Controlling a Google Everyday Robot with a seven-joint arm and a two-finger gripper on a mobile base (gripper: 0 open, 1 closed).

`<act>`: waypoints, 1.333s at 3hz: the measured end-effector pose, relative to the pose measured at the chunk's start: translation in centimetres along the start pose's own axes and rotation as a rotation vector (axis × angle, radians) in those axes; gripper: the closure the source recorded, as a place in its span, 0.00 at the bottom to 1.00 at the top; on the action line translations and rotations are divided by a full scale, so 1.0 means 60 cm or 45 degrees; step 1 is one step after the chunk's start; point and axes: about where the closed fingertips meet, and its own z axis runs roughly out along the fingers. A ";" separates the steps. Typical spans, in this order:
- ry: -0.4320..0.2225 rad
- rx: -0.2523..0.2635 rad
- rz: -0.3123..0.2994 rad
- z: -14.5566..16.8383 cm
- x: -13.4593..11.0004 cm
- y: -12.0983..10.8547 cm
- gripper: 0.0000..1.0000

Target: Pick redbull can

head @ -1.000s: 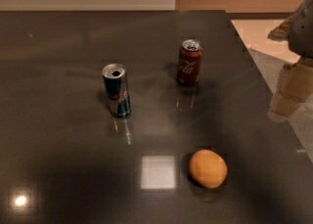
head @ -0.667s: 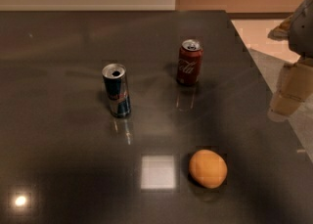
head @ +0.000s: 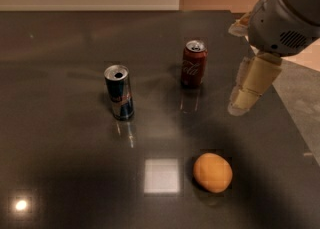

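**Task status.** The redbull can (head: 119, 92) has not been picked. It stands upright on the dark table (head: 60, 163), free of any contact. Approach, grasp and lift all remain to be done.

**Target description.** The can is slim and tall. Its body is blue and silver with a red logo, and its silver top shows an open mouth. A faint reflection of it appears on the glossy surface directly in front of its base.

**Target position.** The can stands well apart from the gripper (head: 242, 104), off to the gripper's side toward the left of the camera view and at about the same depth.

**End effector.** The gripper hangs over the right part of the table, pointing downward, below the grey arm housing (head: 285, 20). It holds nothing. Whether it is open or closed cannot be determined from this view.

**Surrounding objects.**
- A shorter dark-red cola can (head: 193, 64) stands upright near the gripper, on the side toward the target and slightly farther from the camera.
- An orange (head: 213, 172) lies nearer the camera than the gripper, apart from both cans.
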 end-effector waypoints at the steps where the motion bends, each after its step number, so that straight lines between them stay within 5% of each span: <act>1: -0.104 -0.044 -0.045 0.038 -0.070 -0.004 0.00; 4: -0.295 -0.175 -0.072 0.153 -0.242 -0.024 0.00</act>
